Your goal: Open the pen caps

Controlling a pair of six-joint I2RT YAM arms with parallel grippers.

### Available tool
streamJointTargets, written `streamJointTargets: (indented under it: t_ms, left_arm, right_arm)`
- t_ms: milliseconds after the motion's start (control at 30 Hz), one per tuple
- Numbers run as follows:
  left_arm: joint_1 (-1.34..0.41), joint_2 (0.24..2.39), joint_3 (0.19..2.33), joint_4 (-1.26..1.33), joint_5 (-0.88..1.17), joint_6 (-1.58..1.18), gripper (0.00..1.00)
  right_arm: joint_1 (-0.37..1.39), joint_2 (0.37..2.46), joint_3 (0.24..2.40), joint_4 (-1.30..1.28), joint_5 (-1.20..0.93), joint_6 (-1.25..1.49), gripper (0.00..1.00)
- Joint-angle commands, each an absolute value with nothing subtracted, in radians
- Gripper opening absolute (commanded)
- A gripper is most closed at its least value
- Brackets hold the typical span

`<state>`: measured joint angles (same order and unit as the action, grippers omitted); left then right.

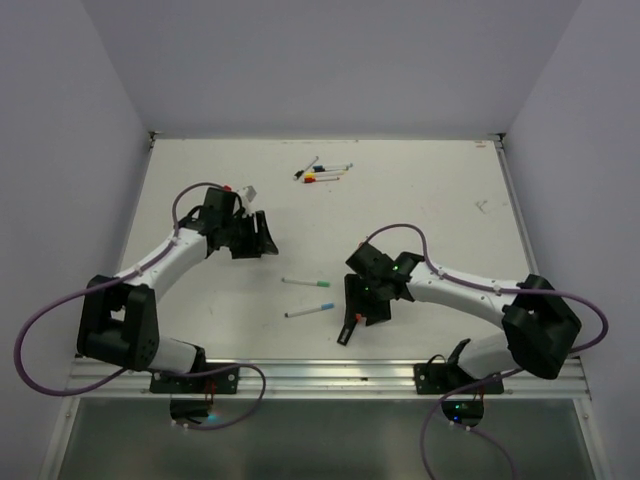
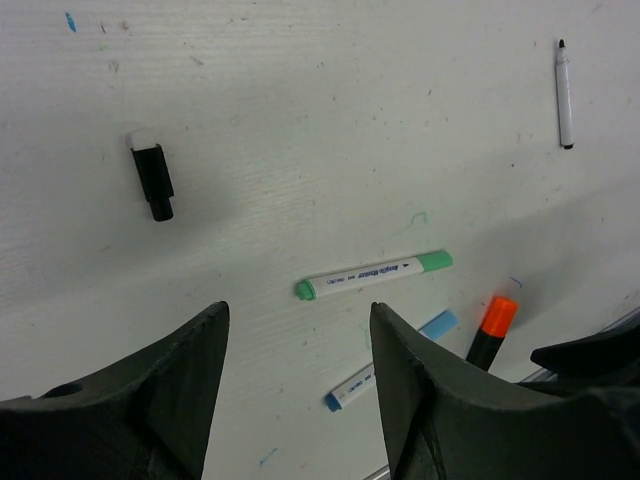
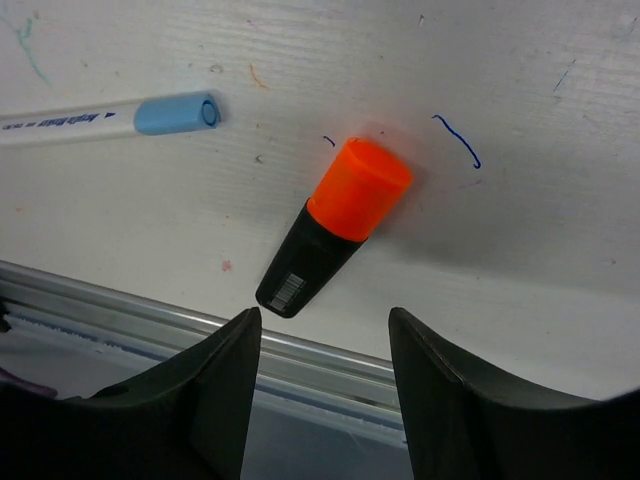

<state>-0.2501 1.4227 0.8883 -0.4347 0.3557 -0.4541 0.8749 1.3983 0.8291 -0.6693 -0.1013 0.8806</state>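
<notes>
pen caps in the near group are all on: the chunky orange cap [image 3: 360, 188] sits on the black highlighter [image 3: 305, 265], which lies flat on the white surface [image 3: 520, 80] beside the metal rail [image 3: 120, 300] at the near edge. it is right below the right jaws, which are spread wide and hold nothing. blue cap [image 3: 178, 113] on the blue pen [image 3: 60, 122] lies near the highlighter, not touching. green cap [image 2: 433, 262] on the green pen [image 2: 360, 277] lies a bit further in, between the two arms. left jaws are spread too, empty, above bare surface. far pens [image 1: 322, 172] cluster at the far side, caps too small to tell. small black piece [image 2: 153, 180] with a white end lies alone.
</notes>
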Motion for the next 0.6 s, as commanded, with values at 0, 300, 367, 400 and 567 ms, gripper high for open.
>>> streamJointTargets:
  t_ms: [0,300,367,400,567]
  left_arm:
    - [-0.259,1.365,0.876,-0.425,0.373,-0.472,0.61]
    - [-0.265,1.298,0.830,-0.448,0.374,-0.449,0.62]
    - [-0.264,1.298,0.828,-0.446,0.379,-0.442,0.62]
    - [-0.264,1.296,0.828,-0.445,0.382,-0.439,0.62]
    - [-0.264,1.292,0.830,-0.445,0.393,-0.430,0.62]
  right_arm:
    - [0.894,1.445,0.821,-0.595,-0.042,0.976,0.57]
    - [0.956,1.592,0.876,-0.548,-0.003,1.035,0.54]
    - [0.972,1.632,0.897,-0.543,-0.003,1.043,0.51]
    - [0.992,1.643,0.903,-0.540,-0.003,1.043,0.46]
    - [1.038,1.687,0.948,-0.587,0.038,1.048,0.18]
